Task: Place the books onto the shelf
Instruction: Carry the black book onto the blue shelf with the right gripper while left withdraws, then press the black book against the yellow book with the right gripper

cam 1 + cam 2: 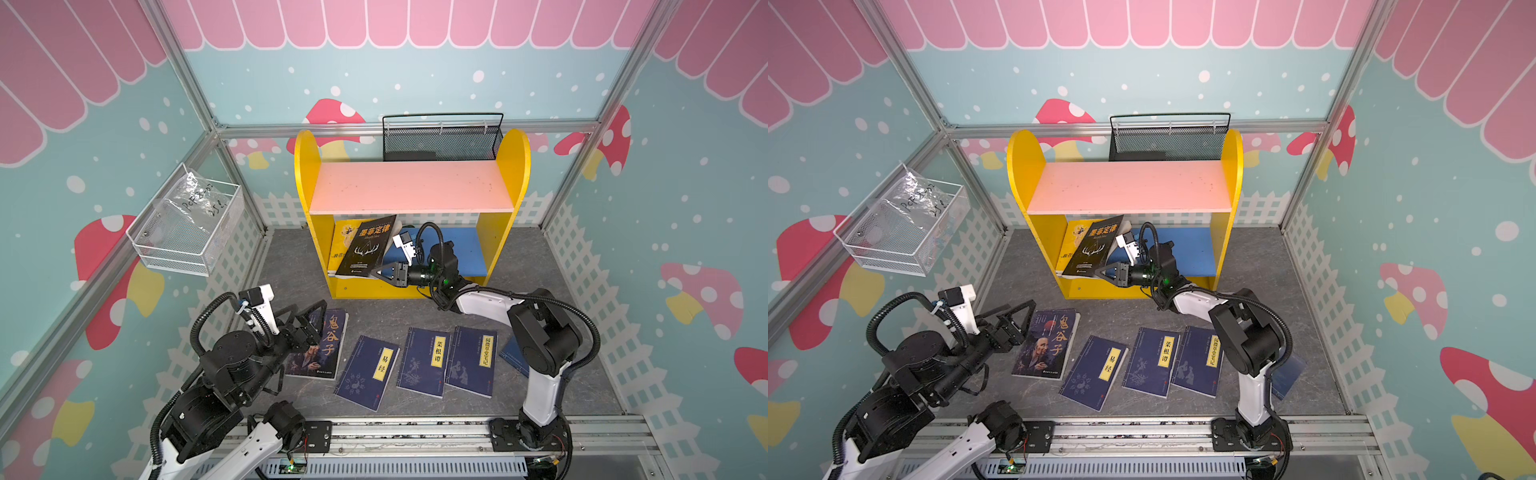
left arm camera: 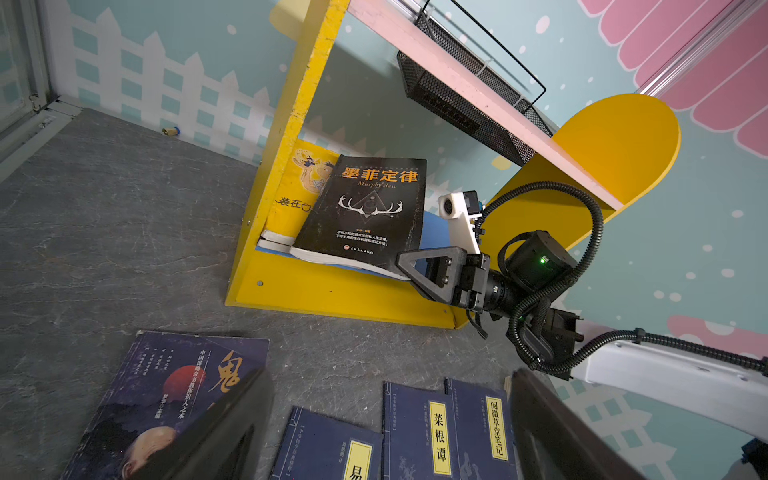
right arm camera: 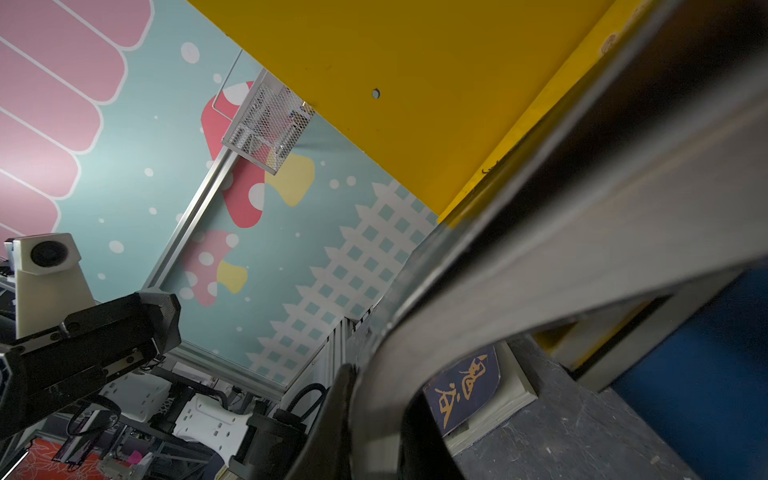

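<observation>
At centre of a top view, my right gripper [image 1: 376, 276] is clamped on the lower corner of the black book [image 1: 365, 245] — it leans leftward on the blue board [image 1: 461, 245] of the shelf [image 1: 305, 174]. Lower left, my left gripper [image 1: 319, 318] gapes over the red-moon book [image 1: 328, 345]. Left wrist view: bare board lies right of the black book. Right wrist view: blurred page edges, close.

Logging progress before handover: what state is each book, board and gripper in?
black book: tilted on blue board, gripped.
yellow book: shelved behind it.
red-moon book: flat on floor.
navy books: flat on floor.
pink board: bare.
left gripper: open, empty.
right gripper: shut on black book.
</observation>
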`<state>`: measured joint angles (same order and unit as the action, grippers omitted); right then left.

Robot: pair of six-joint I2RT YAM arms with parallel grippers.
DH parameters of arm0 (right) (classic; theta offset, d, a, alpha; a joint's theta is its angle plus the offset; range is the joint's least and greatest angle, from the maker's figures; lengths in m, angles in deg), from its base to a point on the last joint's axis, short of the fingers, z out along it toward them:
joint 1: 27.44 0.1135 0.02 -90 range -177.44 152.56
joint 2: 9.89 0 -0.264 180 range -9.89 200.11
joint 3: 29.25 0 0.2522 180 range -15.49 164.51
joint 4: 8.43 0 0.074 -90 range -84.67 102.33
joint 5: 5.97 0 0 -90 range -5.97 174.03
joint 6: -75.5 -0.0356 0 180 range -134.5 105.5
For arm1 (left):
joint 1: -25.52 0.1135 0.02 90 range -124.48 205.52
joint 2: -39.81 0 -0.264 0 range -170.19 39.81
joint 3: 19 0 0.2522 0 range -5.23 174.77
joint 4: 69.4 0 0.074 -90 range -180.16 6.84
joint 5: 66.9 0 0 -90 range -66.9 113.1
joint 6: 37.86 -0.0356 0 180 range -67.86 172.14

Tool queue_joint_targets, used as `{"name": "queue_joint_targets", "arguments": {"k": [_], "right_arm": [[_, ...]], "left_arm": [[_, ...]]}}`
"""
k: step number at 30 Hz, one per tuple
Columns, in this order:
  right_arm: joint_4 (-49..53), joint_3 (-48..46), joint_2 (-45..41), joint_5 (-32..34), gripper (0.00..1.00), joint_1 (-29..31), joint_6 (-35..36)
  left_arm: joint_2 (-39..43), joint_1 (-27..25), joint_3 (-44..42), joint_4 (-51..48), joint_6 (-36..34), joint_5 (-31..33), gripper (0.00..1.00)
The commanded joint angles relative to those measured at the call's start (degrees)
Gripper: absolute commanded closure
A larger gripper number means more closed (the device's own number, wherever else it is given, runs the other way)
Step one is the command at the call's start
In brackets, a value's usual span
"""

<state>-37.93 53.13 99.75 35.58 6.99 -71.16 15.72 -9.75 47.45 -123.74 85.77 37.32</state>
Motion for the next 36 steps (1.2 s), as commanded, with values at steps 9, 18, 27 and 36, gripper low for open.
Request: {"name": "queue_joint_targets", "arguments": {"k": [9, 18, 27, 36], "right_arm": [[-0.6, 11.6, 6.7, -5.4, 0.91, -1.0, 2.3], [7.0, 17.7, 9.6, -8.0, 0.90, -1.3, 4.2], [10.8, 20.9, 11.6, -9.6, 0.90, -2.1, 5.6], [13.3, 24.3, 13.0, -11.4, 0.90, -3.4, 6.1]], "left_arm": [[0.9, 0.3, -1.9, -1.4, 0.9, 1.3, 0.09], [2.4, 0.3, -3.5, -1.4, 2.5, 0.6, 0.09], [2.7, 0.3, -3.9, -1.4, 3.0, 0.3, 0.09], [2.4, 0.3, -4.6, -0.6, 3.5, 0.1, 0.09]]}}
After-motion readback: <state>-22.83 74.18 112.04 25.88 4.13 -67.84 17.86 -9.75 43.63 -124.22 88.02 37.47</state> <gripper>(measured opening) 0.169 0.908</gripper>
